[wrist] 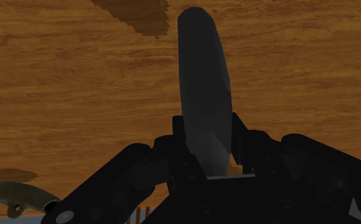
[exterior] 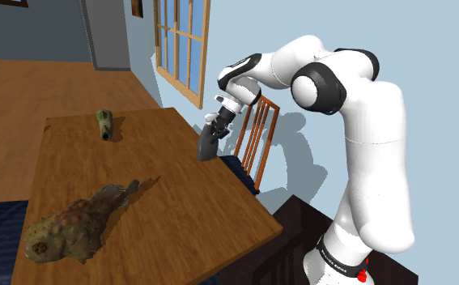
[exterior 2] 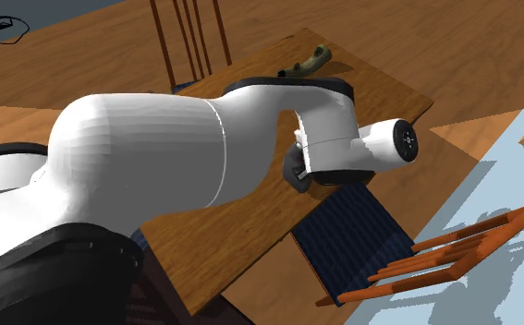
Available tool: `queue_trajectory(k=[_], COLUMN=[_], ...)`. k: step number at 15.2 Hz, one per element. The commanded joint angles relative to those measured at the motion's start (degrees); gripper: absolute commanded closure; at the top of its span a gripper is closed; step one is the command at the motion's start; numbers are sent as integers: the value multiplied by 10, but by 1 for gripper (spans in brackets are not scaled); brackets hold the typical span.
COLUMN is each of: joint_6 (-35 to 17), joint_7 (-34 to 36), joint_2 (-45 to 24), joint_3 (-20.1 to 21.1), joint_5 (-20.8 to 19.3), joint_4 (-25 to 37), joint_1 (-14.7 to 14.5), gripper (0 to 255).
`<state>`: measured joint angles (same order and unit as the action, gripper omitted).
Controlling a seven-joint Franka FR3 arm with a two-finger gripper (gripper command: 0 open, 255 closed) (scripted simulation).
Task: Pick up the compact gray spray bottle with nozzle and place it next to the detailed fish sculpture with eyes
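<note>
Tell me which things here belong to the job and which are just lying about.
For the job: gripper, dark gray spray bottle in its grip, fish sculpture.
Lying about: small olive object on the table, wooden chair.

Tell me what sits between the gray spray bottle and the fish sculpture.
Nothing visible does. The gripper clasps the spray bottle in its jaws; only bare table lies between it and the fish sculpture. The small olive object lies well off that line.
</note>
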<state>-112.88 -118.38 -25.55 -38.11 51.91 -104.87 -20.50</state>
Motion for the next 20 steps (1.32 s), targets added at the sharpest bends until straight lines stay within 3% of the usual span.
queue_trajectory(k=[1, 20], joint_6=[8, 87], joint_7=[9, 92], joint_2=[10, 75], joint_3=[-4, -30], joint_5=[-9, -75], joint_4=[3, 62], joint_1=[-2, -16], gripper=[255, 255])
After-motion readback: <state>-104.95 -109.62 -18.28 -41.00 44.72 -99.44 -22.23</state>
